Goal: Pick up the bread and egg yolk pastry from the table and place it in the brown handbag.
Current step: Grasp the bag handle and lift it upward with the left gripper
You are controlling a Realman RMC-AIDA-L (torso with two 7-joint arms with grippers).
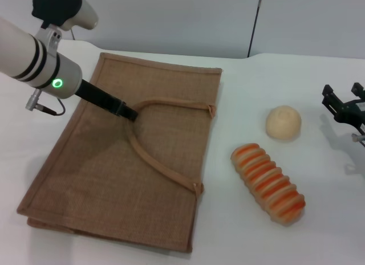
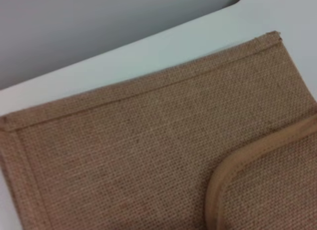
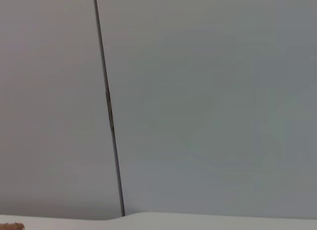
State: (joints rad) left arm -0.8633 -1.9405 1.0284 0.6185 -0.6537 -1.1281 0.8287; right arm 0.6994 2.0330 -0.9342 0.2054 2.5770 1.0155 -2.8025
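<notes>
While the bread (image 1: 267, 183) lies on the white counter (image 1: 239, 242) with its long axis slanting toward the near right, the egg yolk pastry (image 1: 283, 122) sits just beyond it. Both are nearer the right pincer (image 1: 344, 110), parked by the counter's right edge; it is open. Flat to their left lies the brown handbag (image 1: 102, 179), the left pincer (image 1: 126, 112) at its handle, seemingly clenched on it. Open counter surrounds the food.

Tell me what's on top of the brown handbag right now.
On the brown handbag lie only its own strap handle and the left gripper at the strap's bend. The bread and egg yolk pastry sit beside it on the table. The bag's inside is hidden.
</notes>
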